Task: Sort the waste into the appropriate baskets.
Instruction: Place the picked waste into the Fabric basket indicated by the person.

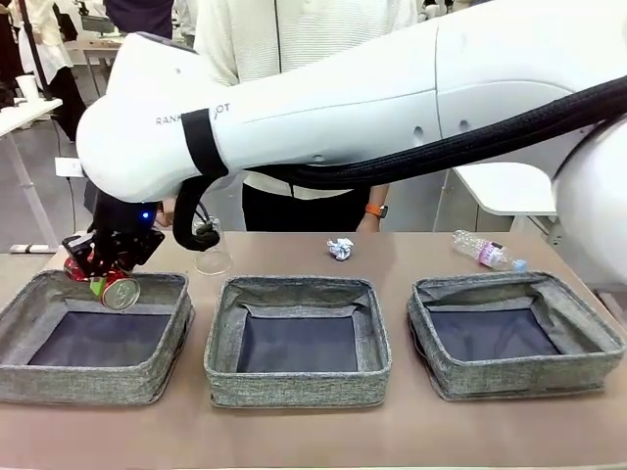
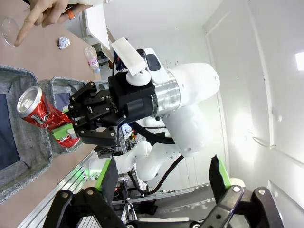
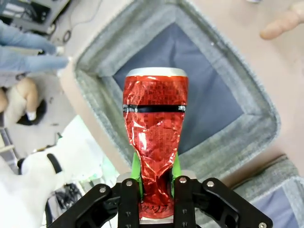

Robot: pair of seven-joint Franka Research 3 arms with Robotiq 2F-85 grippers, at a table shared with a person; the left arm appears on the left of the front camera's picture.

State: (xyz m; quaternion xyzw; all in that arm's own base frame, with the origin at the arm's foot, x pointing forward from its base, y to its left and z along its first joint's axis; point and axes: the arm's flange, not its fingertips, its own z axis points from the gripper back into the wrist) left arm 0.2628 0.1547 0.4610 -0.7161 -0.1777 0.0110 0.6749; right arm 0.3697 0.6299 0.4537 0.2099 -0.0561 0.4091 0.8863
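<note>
My right gripper (image 1: 106, 266) is shut on the crushed red can (image 1: 110, 282), holding it over the left basket (image 1: 59, 377). In the right wrist view the green pads (image 3: 136, 172) pinch the crumpled end of the can (image 3: 154, 118), and the basket's dark bottom (image 3: 209, 95) lies below. My left gripper (image 2: 161, 178) stands open and holds nothing; from it I see the right gripper (image 2: 92, 116) with the can (image 2: 38, 109). A clear cup (image 1: 211, 247), a paper ball (image 1: 340, 249) and a bottle (image 1: 487, 251) lie behind the baskets.
The middle basket (image 1: 297, 387) and the right basket (image 1: 514, 377) sit in a row with the left one. A person stands at the far side; a hand (image 2: 45, 13) points down near the cup (image 2: 8, 29), and a fingertip (image 3: 284, 23) shows beside the left basket.
</note>
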